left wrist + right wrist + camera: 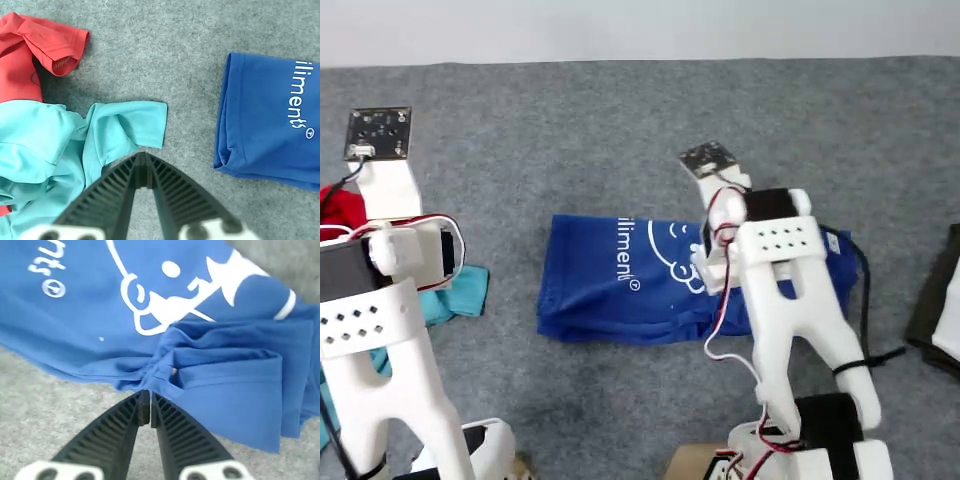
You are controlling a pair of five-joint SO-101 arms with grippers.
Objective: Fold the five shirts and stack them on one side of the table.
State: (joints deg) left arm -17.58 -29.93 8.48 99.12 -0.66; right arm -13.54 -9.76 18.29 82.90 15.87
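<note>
My right end effector [145, 400] is closed and empty over the blue shirt at mid-table, and the shirt's long axis runs side to side. My left end effector [145, 159] is closed and empty over the teal shirt [40, 140].
</note>
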